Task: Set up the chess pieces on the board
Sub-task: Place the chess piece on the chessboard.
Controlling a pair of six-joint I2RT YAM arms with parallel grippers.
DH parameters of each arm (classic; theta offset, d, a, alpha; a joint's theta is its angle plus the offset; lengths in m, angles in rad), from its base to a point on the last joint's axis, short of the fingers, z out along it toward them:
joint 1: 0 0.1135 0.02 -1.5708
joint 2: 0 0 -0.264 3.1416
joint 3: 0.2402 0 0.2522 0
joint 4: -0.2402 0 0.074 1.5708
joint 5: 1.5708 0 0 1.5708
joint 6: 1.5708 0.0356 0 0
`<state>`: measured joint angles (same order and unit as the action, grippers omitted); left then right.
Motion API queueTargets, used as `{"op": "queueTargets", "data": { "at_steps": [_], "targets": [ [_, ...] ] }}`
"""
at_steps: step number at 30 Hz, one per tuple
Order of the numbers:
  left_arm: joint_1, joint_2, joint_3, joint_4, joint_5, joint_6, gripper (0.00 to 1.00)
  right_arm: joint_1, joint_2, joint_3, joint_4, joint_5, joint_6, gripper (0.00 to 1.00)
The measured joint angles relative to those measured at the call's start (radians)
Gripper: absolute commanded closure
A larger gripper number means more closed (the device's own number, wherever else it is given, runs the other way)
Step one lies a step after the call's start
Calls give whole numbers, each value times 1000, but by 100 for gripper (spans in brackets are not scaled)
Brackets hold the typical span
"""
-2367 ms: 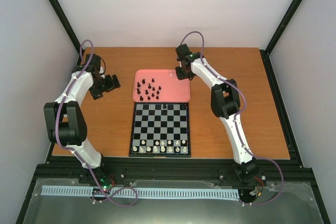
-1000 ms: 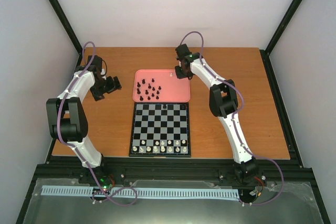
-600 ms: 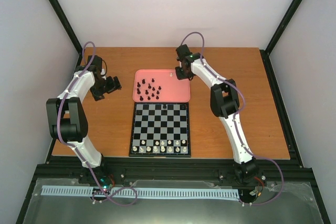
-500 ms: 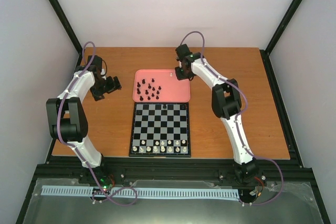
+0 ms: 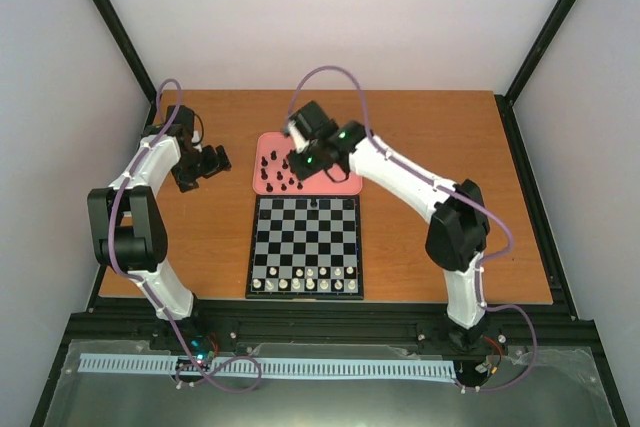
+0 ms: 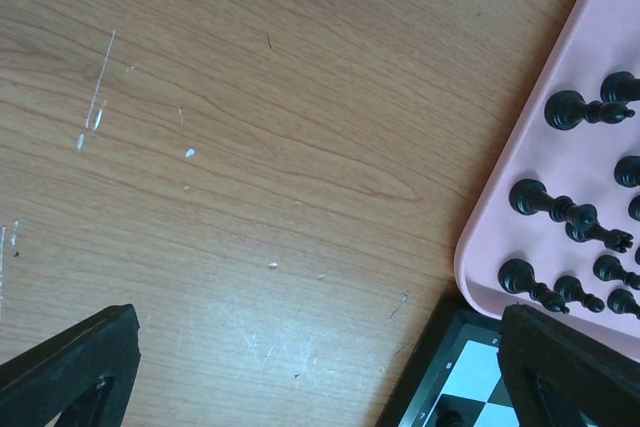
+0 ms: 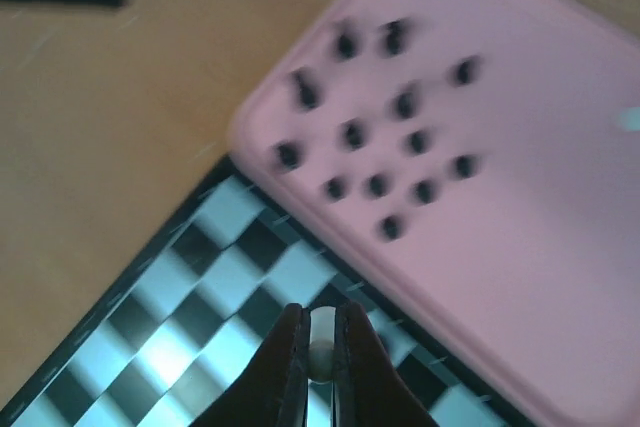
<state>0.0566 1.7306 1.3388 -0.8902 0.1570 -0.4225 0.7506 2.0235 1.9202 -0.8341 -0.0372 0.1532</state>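
The board [image 5: 300, 237] lies at the table's middle, with cream-white chess pieces [image 5: 305, 279] along its near rows and one black piece [image 5: 314, 203] on the far row. Several black pieces [image 5: 280, 179] stand in the pink tray [image 5: 345, 185] just behind it. My right gripper [image 5: 301, 158] hangs over the tray's near left part, shut on a small cream-white piece [image 7: 322, 345]; the right wrist view shows it held above the board's far edge [image 7: 150, 327]. My left gripper [image 5: 215, 160] is open over bare wood left of the tray, with nothing between its fingers [image 6: 70, 372].
The left wrist view takes in the tray's left rim [image 6: 520, 147], black pieces [image 6: 560, 209] and a board corner [image 6: 450, 387]. Bare wooden tabletop [image 5: 450, 197] spreads on both sides. Black frame posts and grey walls close the table in.
My right gripper closed at the tray's far right, then swung left and nearer over the tray with the white piece. The left arm has stayed put.
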Motion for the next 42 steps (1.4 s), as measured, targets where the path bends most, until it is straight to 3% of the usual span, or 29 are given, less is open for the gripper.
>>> {"op": "queueTargets", "data": {
  "at_steps": [8,18,42],
  "targets": [
    [0,-10,0,-1,5,0,0,223,-155,-300,81,-96,-7,97],
    [0,-69,-23,2,5,0,0,373,-230,-525,142,-140,5,97],
    [0,-118,-44,3,0,0,0,383,-153,-583,221,-211,9,96]
  ]
}}
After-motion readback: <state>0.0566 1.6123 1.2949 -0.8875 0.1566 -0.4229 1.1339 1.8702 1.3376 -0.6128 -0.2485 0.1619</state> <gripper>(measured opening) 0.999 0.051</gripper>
